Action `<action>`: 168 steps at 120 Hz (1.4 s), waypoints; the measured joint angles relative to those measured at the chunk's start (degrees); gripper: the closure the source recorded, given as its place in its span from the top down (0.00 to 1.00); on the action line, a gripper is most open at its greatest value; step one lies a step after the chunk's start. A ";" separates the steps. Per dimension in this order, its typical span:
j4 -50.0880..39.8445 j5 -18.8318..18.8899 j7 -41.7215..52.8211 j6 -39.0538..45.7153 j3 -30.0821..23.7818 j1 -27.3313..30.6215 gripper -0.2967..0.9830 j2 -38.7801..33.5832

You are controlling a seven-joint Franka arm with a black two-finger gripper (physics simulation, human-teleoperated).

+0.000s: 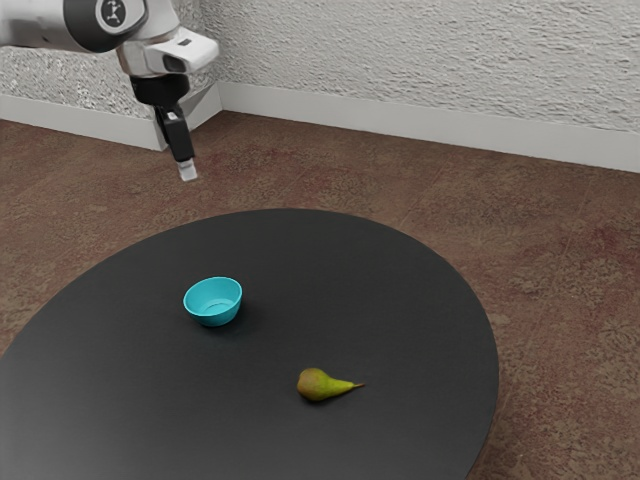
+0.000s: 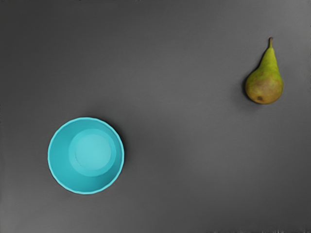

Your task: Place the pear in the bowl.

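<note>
Here, at the exterior view's left, my pincer [image 1: 188, 171] hangs raised; whether it is apart or together I cannot tell. Next, a turquoise bowl [image 1: 213, 302] sits upright on a smooth, round black table [image 1: 400, 290]. Further right, a green-brown pear [image 1: 317, 385] lies on the tabletop, outside the bowl. Behind stretch mottled reddish-brown floor [image 1: 560, 260], pale baseboard [image 1: 400, 117] and rough white wall [image 1: 420, 50].

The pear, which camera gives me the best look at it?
The wrist view: it looks down on the whole pear, large, with the stem and the dark spot at its fat end. The exterior view shows it smaller, at a slant, lying on the table with its stem toward that view's right.
</note>
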 joint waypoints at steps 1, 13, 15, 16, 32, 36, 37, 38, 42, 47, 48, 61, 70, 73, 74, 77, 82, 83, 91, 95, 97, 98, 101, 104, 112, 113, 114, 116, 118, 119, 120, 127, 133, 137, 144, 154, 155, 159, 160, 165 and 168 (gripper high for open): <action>0.00 0.00 0.13 0.00 0.00 0.00 0.77 0.01; -0.01 0.01 1.54 0.01 0.00 -0.02 0.77 -0.02; -0.01 0.02 1.75 0.01 0.00 -0.02 0.77 0.00; -0.01 0.02 1.85 0.01 0.00 -0.02 0.77 0.01; -0.08 -0.03 3.34 0.01 0.14 -0.19 0.77 0.78; -0.08 -0.03 3.66 0.01 0.16 -0.23 0.77 1.21; -0.09 -0.05 3.73 0.01 0.14 -0.22 0.77 1.31; -0.12 -0.07 3.81 0.01 0.12 -0.20 0.77 1.42; -0.25 -0.12 4.08 0.02 -0.02 -0.11 0.77 1.96; -0.55 -0.61 4.41 0.04 -0.14 -0.11 0.77 2.88; -0.62 -0.71 4.49 0.05 -0.16 -0.14 0.77 3.03; -5.60 -1.46 6.25 1.80 -1.68 -0.70 0.77 2.39; -10.95 -1.68 8.02 4.82 -3.42 -1.83 0.77 0.68; -12.72 -1.75 8.85 6.22 -3.76 -2.50 0.77 0.15; -13.29 -1.77 9.13 6.71 -3.86 -2.74 0.77 0.02; -14.94 -1.83 9.99 8.19 -4.26 -3.37 0.77 -0.28; -17.71 -1.96 11.44 10.71 -5.25 -4.13 0.77 -0.51; -18.26 -1.99 11.72 11.18 -5.56 -4.18 0.77 -0.53; -21.48 -2.19 13.73 14.33 -7.33 -5.26 0.77 -0.62; -22.43 -2.29 14.63 15.55 -7.87 -6.18 0.77 -0.44; -22.76 -2.40 15.06 16.09 -8.06 -6.71 0.77 -0.31; -22.88 -2.49 15.27 16.34 -8.14 -6.99 0.77 -0.24; -23.18 -2.81 15.80 17.03 -8.29 -7.92 0.77 -0.02; -23.51 -3.09 16.16 17.64 -8.41 -8.88 0.77 0.20; -24.87 -3.64 16.28 18.95 -8.56 -11.48 0.77 1.06; -24.97 -3.70 16.22 19.09 -8.57 -11.78 0.77 1.37; -25.06 -3.76 16.16 19.22 -8.58 -12.07 0.77 1.64; -25.19 -3.89 15.98 19.48 -8.59 -12.53 0.77 2.28; -25.30 -4.15 15.77 19.72 -8.61 -12.79 0.77 2.91; -25.34 -4.29 15.65 19.84 -8.62 -12.81 0.77 3.20; -25.37 -4.42 15.54 19.95 -8.62 -12.74 0.77 3.45; -25.51 -5.16 14.50 21.03 -8.64 -10.01 0.77 5.14; -25.56 -5.55 13.46 22.20 -8.59 -6.47 0.77 6.56; -25.57 -5.71 12.74 22.91 -8.58 -5.02 0.77 7.50; -25.57 -5.92 11.55 24.40 -8.56 -4.85 0.77 9.11; -25.71 -5.73 10.00 26.24 -8.52 -6.76 0.77 11.06; -25.72 -5.71 9.85 26.43 -8.52 -6.96 0.77 11.29; -25.66 -5.51 9.32 27.23 -8.52 -7.69 0.77 12.24; -25.62 -5.33 9.19 27.41 -8.53 -7.87 0.77 12.45; -25.45 -3.48 8.61 28.26 -8.57 -8.76 0.77 13.34; -25.38 -2.37 8.31 28.69 -8.58 -9.39 0.77 13.76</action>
